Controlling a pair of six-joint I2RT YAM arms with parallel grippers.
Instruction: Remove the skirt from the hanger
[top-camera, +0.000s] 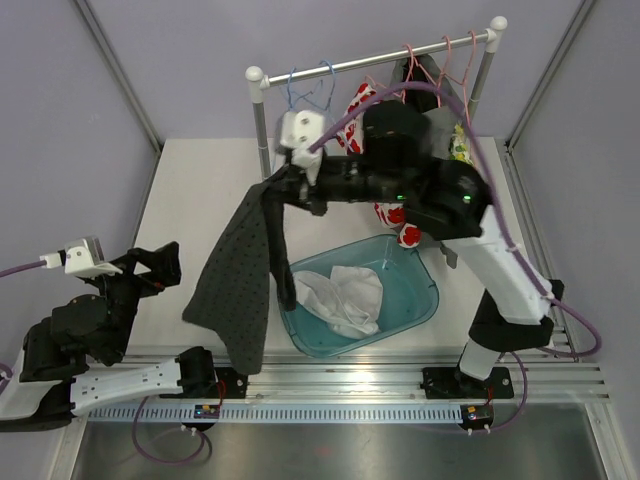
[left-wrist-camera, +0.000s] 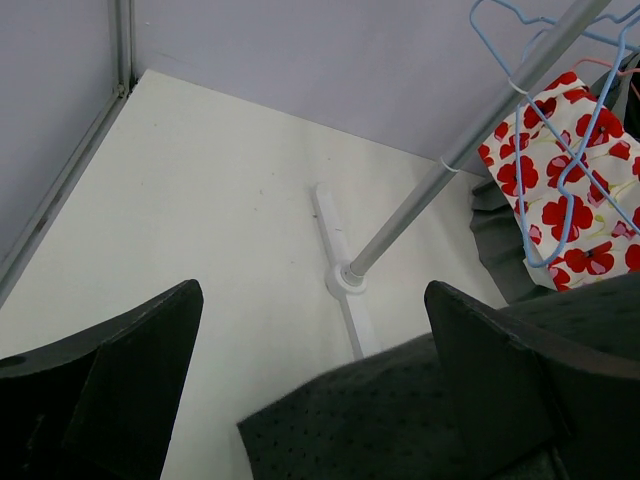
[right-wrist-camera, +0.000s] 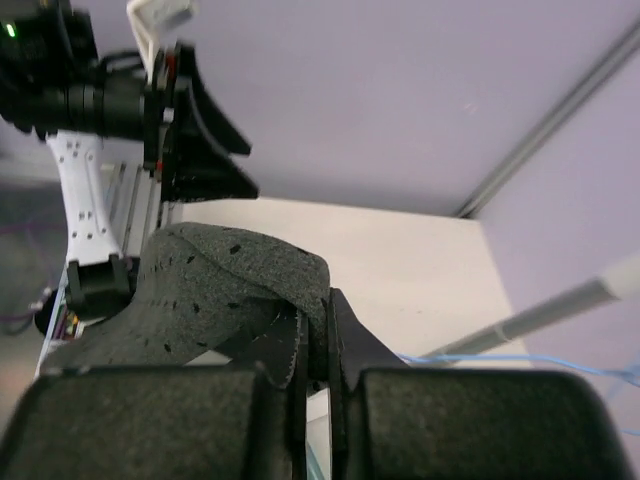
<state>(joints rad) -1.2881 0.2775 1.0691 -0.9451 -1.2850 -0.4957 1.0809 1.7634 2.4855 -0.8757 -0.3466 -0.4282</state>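
A dark grey dotted skirt (top-camera: 237, 283) hangs from my right gripper (top-camera: 283, 183), which is shut on its top edge left of the rack. In the right wrist view the cloth (right-wrist-camera: 215, 290) is pinched between the closed fingers (right-wrist-camera: 318, 330). An empty blue hanger (top-camera: 307, 88) hangs on the rail (top-camera: 375, 62); the same hanger shows in the left wrist view (left-wrist-camera: 560, 150). My left gripper (top-camera: 160, 268) is open and empty at the near left, its fingers apart above the skirt's hem (left-wrist-camera: 400, 420).
A teal basin (top-camera: 405, 295) with white cloth (top-camera: 342, 297) sits in the middle. A red-flowered white garment (top-camera: 400, 215) and pink hangers (top-camera: 440, 65) hang on the rack. The rack's left post (top-camera: 260, 120) stands behind the skirt.
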